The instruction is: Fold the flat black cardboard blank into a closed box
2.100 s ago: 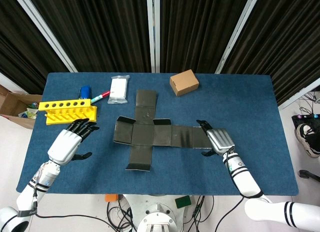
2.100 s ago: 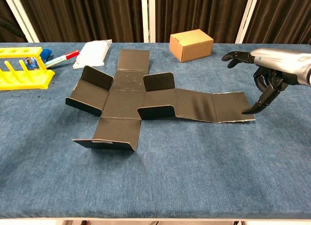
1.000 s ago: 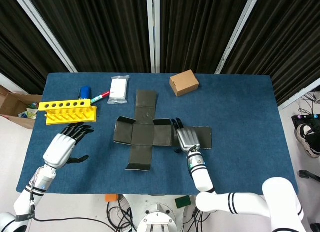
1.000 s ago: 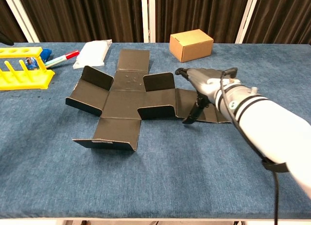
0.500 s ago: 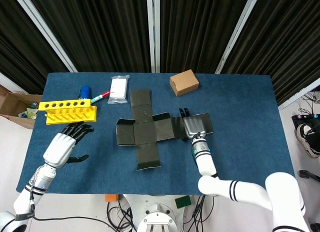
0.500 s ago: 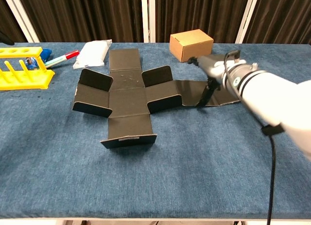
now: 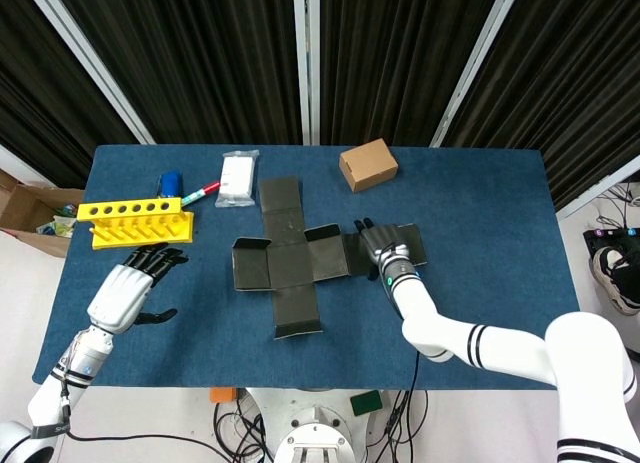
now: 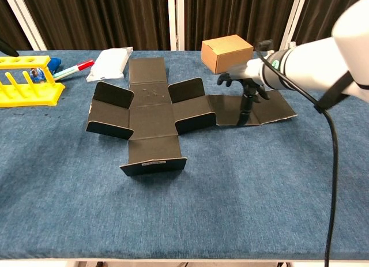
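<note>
One flat black cardboard blank (image 7: 300,261) on the table; one small brown cardboard box (image 7: 368,164); one yellow test-tube rack (image 7: 136,221); one white packet (image 7: 238,177); one red-capped marker (image 7: 201,193); one blue object (image 7: 171,182), too small to identify; two robot hands, left hand (image 7: 128,288) and right hand (image 7: 378,247).

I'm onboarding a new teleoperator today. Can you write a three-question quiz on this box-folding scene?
1. True or false: the right hand touches the black cardboard blank.
2. Which lies nearest the yellow rack: A) brown box, B) red-capped marker, C) right hand?
3. Fill in: the left hand holds ____.

Key
1. True; its fingers press down on the blank's long right panel.
2. B
3. Nothing; it hovers open, left of the blank.
</note>
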Controlling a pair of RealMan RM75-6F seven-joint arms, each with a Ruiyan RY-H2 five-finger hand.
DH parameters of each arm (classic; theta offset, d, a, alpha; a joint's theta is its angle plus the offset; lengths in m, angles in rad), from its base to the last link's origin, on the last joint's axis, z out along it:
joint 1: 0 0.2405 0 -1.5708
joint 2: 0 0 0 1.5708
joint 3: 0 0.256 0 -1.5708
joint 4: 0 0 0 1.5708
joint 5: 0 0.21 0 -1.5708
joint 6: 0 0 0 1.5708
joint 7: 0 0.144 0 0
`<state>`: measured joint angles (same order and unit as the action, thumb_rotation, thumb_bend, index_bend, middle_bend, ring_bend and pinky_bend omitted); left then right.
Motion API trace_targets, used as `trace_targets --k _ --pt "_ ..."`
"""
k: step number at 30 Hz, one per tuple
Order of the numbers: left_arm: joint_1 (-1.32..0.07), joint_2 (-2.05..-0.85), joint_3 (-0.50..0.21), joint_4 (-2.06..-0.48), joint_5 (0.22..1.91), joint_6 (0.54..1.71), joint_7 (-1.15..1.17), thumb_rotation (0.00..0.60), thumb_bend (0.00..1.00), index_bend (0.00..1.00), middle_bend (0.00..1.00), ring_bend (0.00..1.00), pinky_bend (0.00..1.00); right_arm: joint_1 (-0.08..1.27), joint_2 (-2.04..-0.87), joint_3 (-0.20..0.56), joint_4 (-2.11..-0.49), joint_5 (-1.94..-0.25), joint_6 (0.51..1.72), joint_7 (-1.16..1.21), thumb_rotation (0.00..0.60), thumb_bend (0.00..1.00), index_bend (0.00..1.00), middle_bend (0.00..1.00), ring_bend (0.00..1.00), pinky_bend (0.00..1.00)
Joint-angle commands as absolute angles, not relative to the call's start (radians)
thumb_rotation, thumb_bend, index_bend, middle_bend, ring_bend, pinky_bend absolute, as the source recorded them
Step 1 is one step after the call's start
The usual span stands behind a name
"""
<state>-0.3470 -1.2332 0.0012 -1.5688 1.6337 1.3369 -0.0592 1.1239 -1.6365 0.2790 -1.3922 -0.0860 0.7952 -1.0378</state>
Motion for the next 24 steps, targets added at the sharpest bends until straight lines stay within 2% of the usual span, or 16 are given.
trace_targets --k 1,13,19,24 --pt "-0.348 -1.233 0.002 -1.567 1.634 1.335 -0.059 0.6 0.05 0.23 0.2 0.1 0.17 1.154 -1.649 0.258 -1.369 -0.077 0.788 -1.031 0.6 0.01 0.01 0.08 0.73 0.77" --pt "-0.341 -1.245 0.004 -1.545 1.629 1.343 -0.08 0.6 0.05 0.23 0.2 0.1 0.16 1.211 -1.694 0.19 -1.329 -0.081 0.807 -1.001 0.6 0.02 0.06 0.1 0.73 0.76" --pt "-0.343 -1.25 0.001 -1.533 1.622 1.337 -0.088 0.6 0.05 0.23 0.2 0.1 0.17 1.235 -1.709 0.17 -1.308 -0.062 0.804 -1.003 0.6 0.17 0.21 0.14 0.73 0.76" --pt "-0.356 -1.257 -0.009 -1.522 1.596 1.307 -0.086 0.6 0.05 0.23 0.2 0.1 0.17 1.257 -1.72 0.156 -1.295 -0.049 0.798 -1.01 0.6 0.18 0.26 0.17 0.73 0.76"
